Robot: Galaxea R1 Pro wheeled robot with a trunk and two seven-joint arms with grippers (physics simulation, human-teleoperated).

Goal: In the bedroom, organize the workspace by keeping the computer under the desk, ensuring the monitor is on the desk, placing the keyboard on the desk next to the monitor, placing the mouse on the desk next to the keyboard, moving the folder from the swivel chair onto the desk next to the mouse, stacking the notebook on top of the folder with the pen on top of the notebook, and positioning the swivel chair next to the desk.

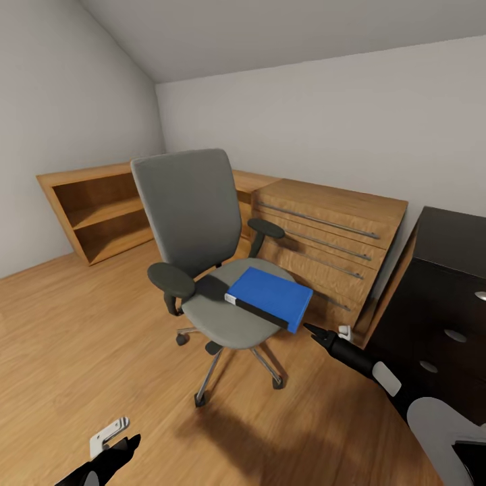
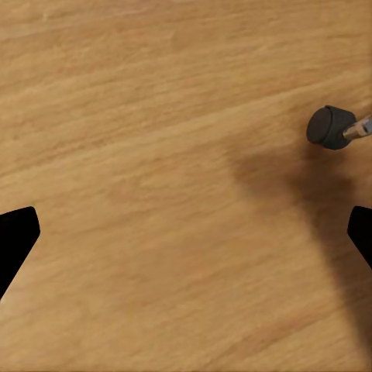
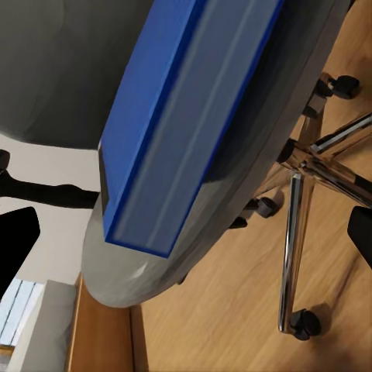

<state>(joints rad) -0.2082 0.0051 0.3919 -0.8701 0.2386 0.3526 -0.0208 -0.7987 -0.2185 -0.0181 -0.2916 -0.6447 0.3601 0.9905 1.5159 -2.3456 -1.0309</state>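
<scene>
Folder (image 1: 272, 293) flat on swivel chair (image 1: 192, 223) seat, front edge at five o'clock. Right pincer (image 1: 312, 329) just off that corner, spread wide, empty. Left pincer (image 2: 186, 232) gaping over bare floor (image 1: 81, 324), empty.

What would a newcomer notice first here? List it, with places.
A grey swivel chair stands mid-room on the wood floor, with a bright blue folder lying on its seat. The right gripper points at the folder's near corner, fingers apart. Behind is a light-wood drawer chest; the black desk sits at far right.
</scene>
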